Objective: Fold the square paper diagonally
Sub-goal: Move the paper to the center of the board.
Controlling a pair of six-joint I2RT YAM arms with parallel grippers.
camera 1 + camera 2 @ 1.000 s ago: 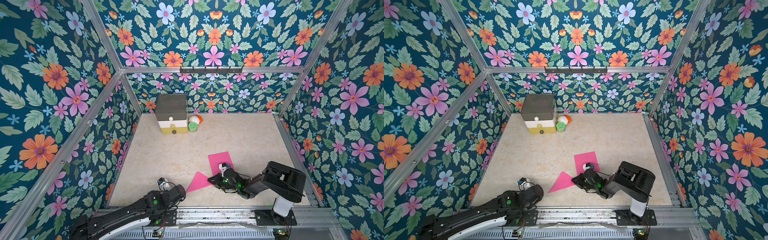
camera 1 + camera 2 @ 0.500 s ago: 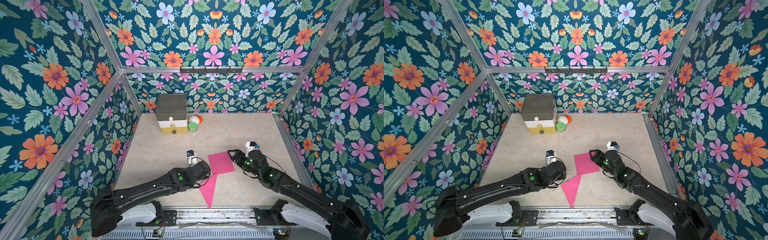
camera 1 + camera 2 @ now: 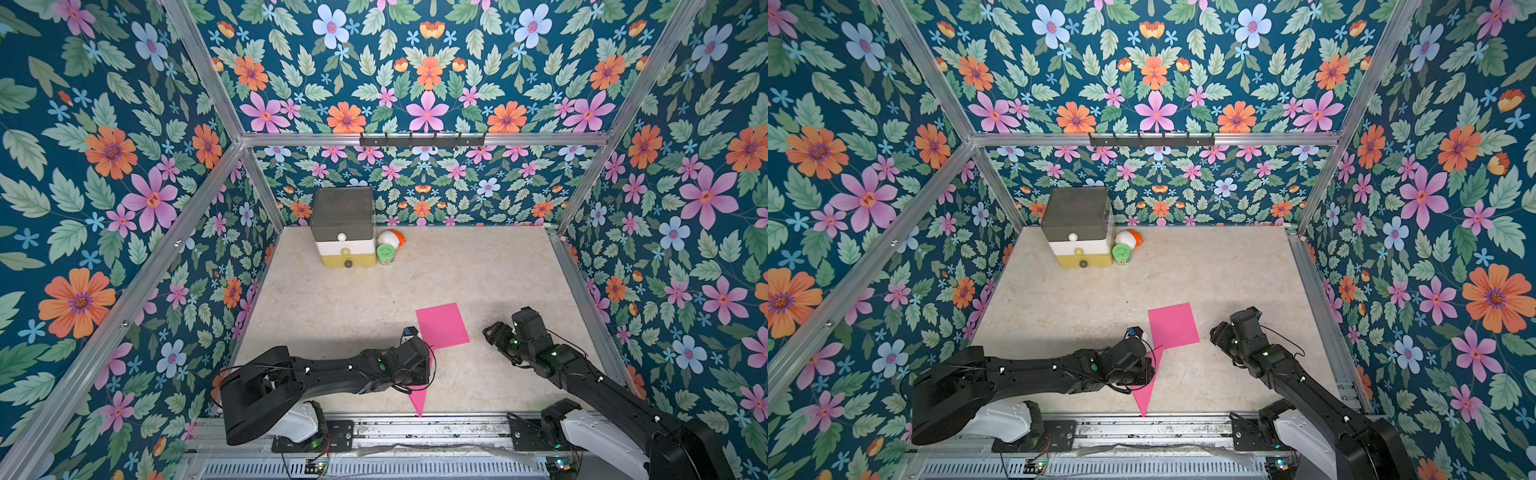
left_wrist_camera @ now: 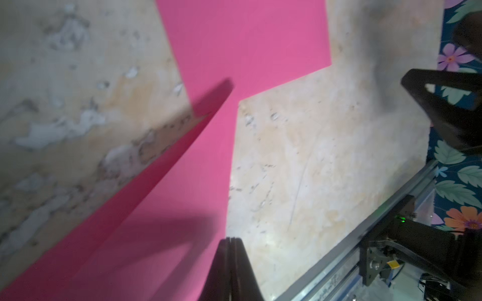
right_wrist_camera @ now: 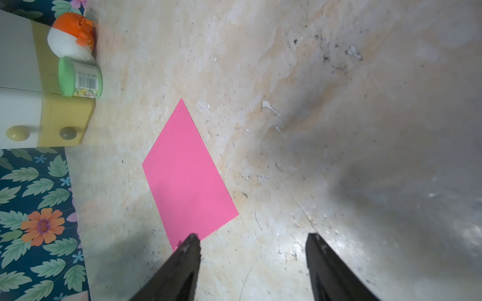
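The pink square paper (image 3: 442,326) lies flat near the table's front middle in both top views (image 3: 1173,324). A separate pink triangular paper in front of it points at the front rail. My left gripper (image 3: 424,370) is shut on the edge of that triangular paper, and the left wrist view shows the closed jaws (image 4: 230,238) against the pink sheet (image 4: 208,161). My right gripper (image 3: 492,332) hovers open just right of the paper, holding nothing. In the right wrist view its fingertips (image 5: 253,238) are spread wide, one (image 5: 191,242) over the paper's near corner (image 5: 187,177).
A stacked drawer box (image 3: 343,226) stands at the back left, with a green-lidded can (image 3: 385,253) and a white-and-orange toy (image 3: 390,237) beside it. The metal front rail (image 3: 415,428) runs just below the triangular paper's tip. Floral walls close three sides.
A second ago my right gripper was shut at the paper's near edge and the left arm lay back. Now the left holds the triangular paper, and the right has opened and backed off to the right.
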